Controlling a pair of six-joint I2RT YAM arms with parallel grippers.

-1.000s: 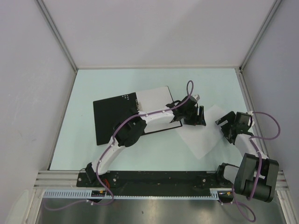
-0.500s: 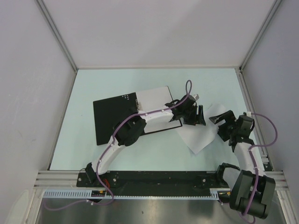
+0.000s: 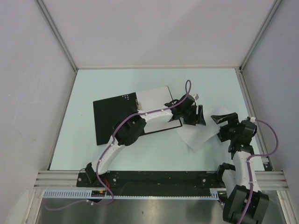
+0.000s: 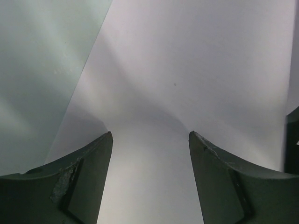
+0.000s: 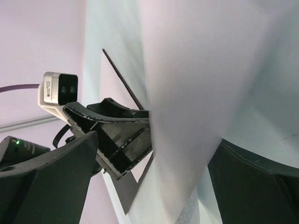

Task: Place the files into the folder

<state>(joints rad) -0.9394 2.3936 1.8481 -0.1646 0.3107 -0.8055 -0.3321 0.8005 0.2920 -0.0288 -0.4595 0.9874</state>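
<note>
The folder (image 3: 114,119) lies open at centre left, black inside up, with one white file (image 3: 154,99) on its right half. A second white file (image 3: 200,134) lies right of it, its right corner curled up off the table. My left gripper (image 3: 199,115) is open, with its tips over this sheet's upper left edge; the left wrist view shows the sheet (image 4: 187,70) under the spread jaws (image 4: 149,135). My right gripper (image 3: 223,122) is open at the raised corner. In the right wrist view the sheet (image 5: 196,93) stands between its wide jaws (image 5: 156,140).
Grey walls close the table on three sides, with metal rails at their feet (image 3: 243,93). The left arm stretches over the folder's right half (image 3: 154,116). My left gripper's black fingers (image 5: 117,135) show close behind the sheet in the right wrist view.
My right gripper has moved left and up, and the loose sheet's right corner has curled up and slid left. The left arm has hardly moved.
</note>
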